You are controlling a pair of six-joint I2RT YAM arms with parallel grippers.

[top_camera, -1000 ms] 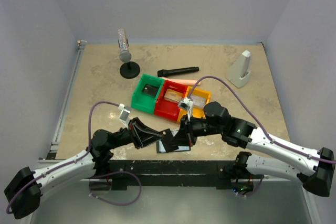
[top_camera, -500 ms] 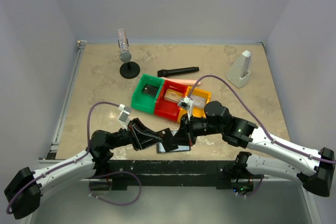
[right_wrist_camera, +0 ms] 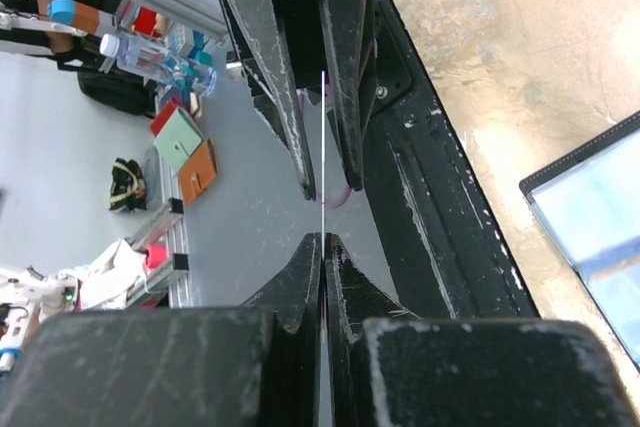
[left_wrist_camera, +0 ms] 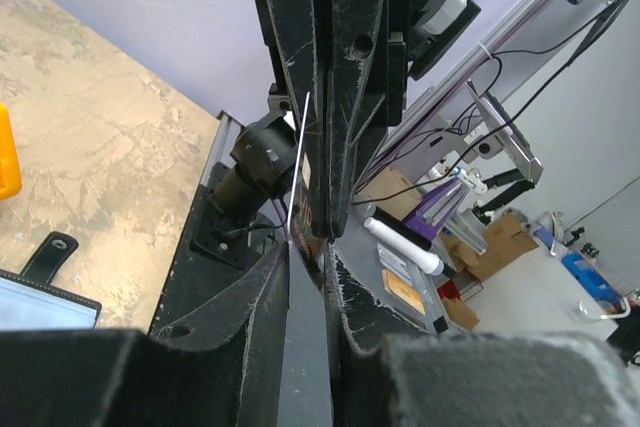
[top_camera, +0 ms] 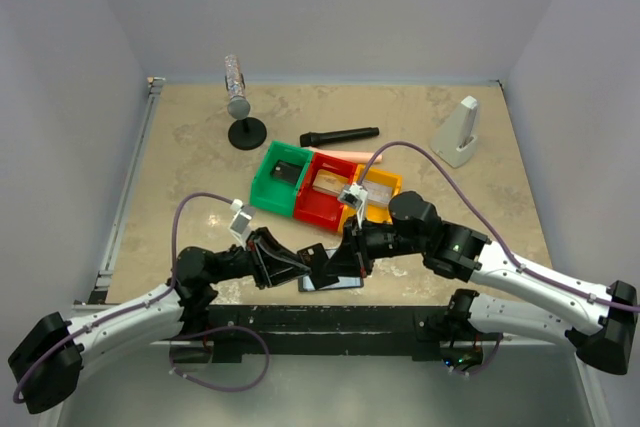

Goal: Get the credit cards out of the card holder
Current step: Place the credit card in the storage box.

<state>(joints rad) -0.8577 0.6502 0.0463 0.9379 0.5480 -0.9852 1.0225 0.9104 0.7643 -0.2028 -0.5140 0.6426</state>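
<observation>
The card holder (top_camera: 338, 283) lies open on the table by its near edge, bluish-grey side up. The left wrist view shows it (left_wrist_camera: 35, 302) with its black tab (left_wrist_camera: 52, 251), and the right wrist view shows a corner of it (right_wrist_camera: 592, 215). High above it the two grippers meet tip to tip. My right gripper (top_camera: 338, 263) (right_wrist_camera: 324, 239) is shut on a thin credit card (right_wrist_camera: 323, 152), which is seen edge-on. My left gripper (top_camera: 306, 265) (left_wrist_camera: 310, 257) straddles the card's (left_wrist_camera: 297, 162) other end, jaws slightly apart with a gap on each side.
Green (top_camera: 279, 179), red (top_camera: 322, 192) and yellow (top_camera: 375, 194) bins sit side by side just beyond the grippers. A black marker-like stick (top_camera: 340, 135), a microphone on a round stand (top_camera: 238, 97) and a white wedge-shaped object (top_camera: 458, 133) are farther back. A black rail (top_camera: 300, 315) runs along the near edge.
The left gripper has edged slightly toward the near edge. The right gripper and the card holder have stayed put.
</observation>
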